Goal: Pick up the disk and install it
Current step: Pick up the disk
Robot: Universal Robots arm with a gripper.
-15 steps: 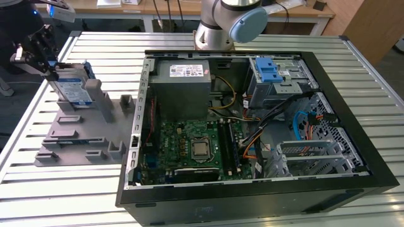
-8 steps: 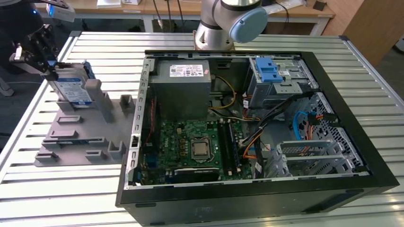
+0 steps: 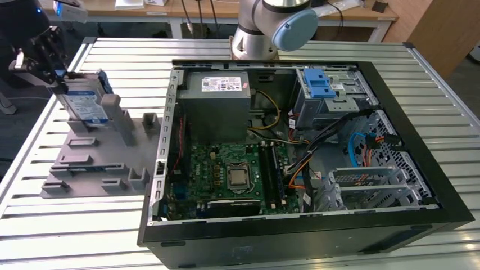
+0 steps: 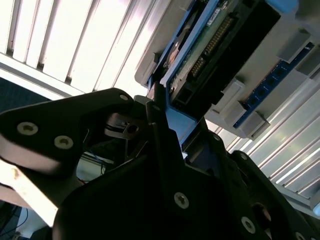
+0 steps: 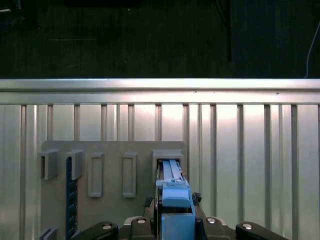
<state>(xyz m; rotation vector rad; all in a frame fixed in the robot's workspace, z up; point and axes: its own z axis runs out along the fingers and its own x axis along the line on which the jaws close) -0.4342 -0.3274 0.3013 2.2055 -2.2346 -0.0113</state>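
Observation:
The disk [image 3: 84,107], silver with a blue-and-white label and blue rails, stands on edge at the far end of a grey slotted holder [image 3: 98,163], at the exterior view's left. My gripper [image 3: 62,84] comes down on its upper end, shut on the blue rail. The second wrist view shows the black fingers [image 4: 155,125] clamped on the rail, with the disk [image 4: 215,45] and its circuit board beyond. In the first wrist view the disk [image 5: 172,187] is edge-on between the fingers, its lower end at a slot of the holder [image 5: 115,150].
An open computer case [image 3: 390,95] lies on the slatted metal table [image 3: 75,225]. Inside are a grey metal box with a white sticker [image 3: 217,107], a motherboard [image 3: 225,174] and a grey cage with a blue latch [image 3: 322,84]. The arm's base [image 3: 259,34] stands behind the case.

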